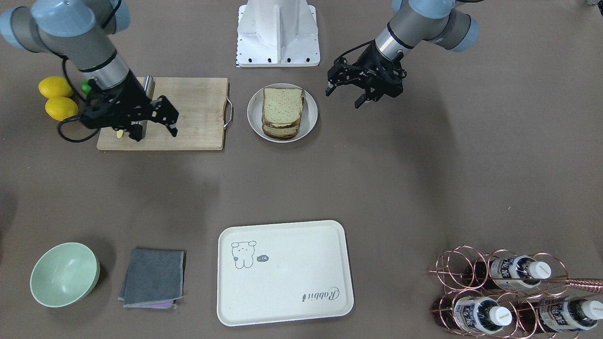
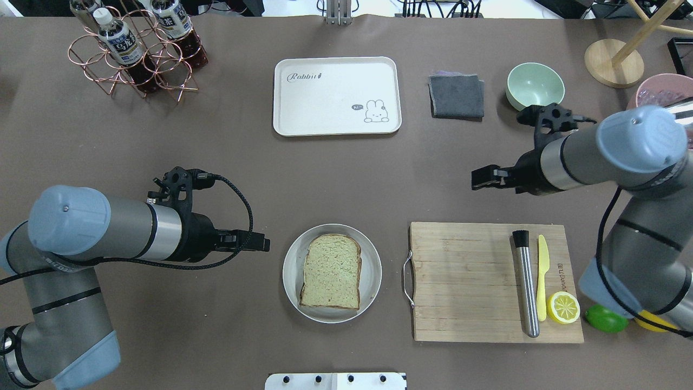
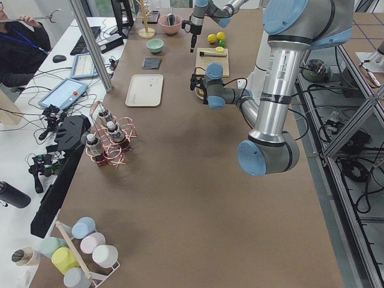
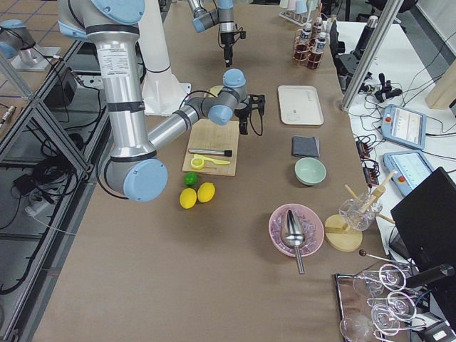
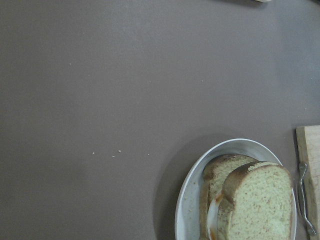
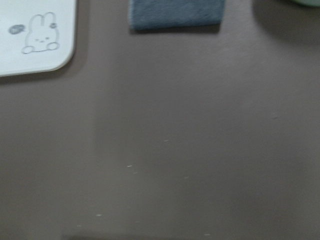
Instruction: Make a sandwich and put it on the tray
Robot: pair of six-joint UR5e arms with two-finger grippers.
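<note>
The sandwich [image 2: 331, 271], two pale greenish-tan slices with brown crust, lies on a round white plate [image 2: 291, 269] near the robot's base. The left wrist view shows white and orange egg between the slices [image 5: 250, 200]. The cream-white tray [image 2: 335, 95] with the drawn animal and "Rabbit" script lies bare at the far side, and its corner shows in the right wrist view [image 6: 35, 40]. My left gripper [image 1: 343, 98] is open and empty, hovering beside the plate, apart from it. My right gripper [image 1: 156, 135] is open and empty, above the far edge of the cutting board.
A wooden cutting board [image 2: 465, 281] beside the plate carries a steel rod [image 2: 526, 281], a yellow knife [image 2: 542, 276] and a lemon half [image 2: 563, 307]. A grey cloth [image 2: 456, 96] and a green bowl [image 2: 535, 85] lie right of the tray. A copper bottle rack [image 2: 135, 49] stands at the far left.
</note>
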